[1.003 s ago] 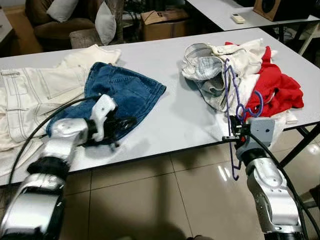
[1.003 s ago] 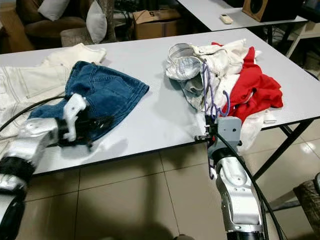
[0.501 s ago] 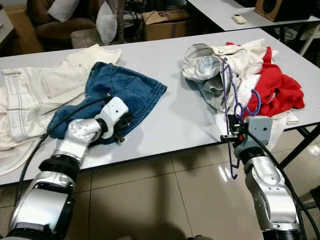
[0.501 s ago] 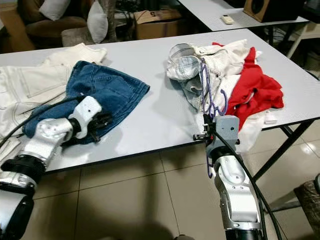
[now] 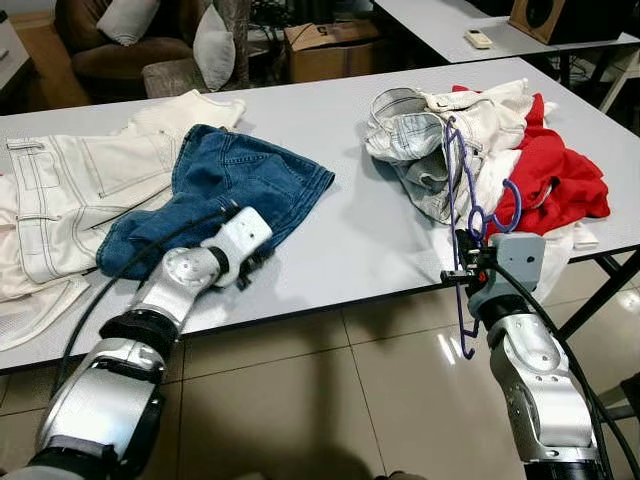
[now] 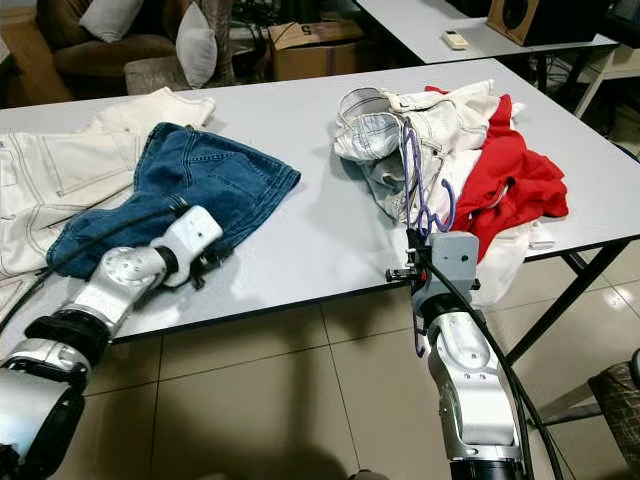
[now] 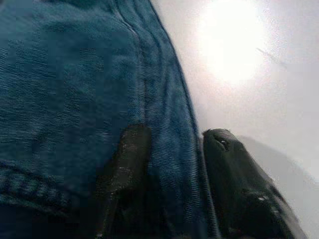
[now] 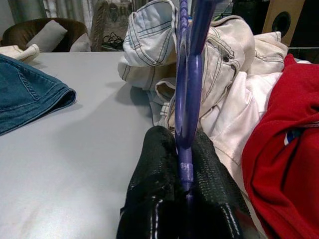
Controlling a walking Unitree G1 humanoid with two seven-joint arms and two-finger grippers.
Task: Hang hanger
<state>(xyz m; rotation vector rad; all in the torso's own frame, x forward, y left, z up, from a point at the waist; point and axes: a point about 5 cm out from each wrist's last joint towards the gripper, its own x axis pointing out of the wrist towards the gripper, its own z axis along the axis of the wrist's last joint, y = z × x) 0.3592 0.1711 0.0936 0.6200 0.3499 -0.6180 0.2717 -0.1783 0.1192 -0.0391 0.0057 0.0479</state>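
A purple hanger (image 5: 455, 200) stands upright at the table's front edge, its hook against the heap of clothes (image 5: 470, 130). My right gripper (image 5: 466, 262) is shut on the hanger's shoulder by the hook; in the right wrist view the hanger (image 8: 183, 99) rises from between the closed fingers (image 8: 154, 164). My left gripper (image 5: 258, 266) lies low on the white table (image 5: 360, 230) at the near hem of a blue denim garment (image 5: 240, 180). In the left wrist view its fingers (image 7: 124, 169) straddle the denim hem (image 7: 174, 149), still apart.
White jeans (image 5: 70, 190) are spread at the table's left. A red garment (image 5: 555, 180) lies in the heap at the right. Behind the table are a sofa with cushions (image 5: 120, 40), a cardboard box (image 5: 330, 45) and a second table (image 5: 450, 20). Tiled floor lies below.
My left gripper has slid right along the denim to its near hem and lowered onto the table. The right gripper and hanger have stayed where they were.
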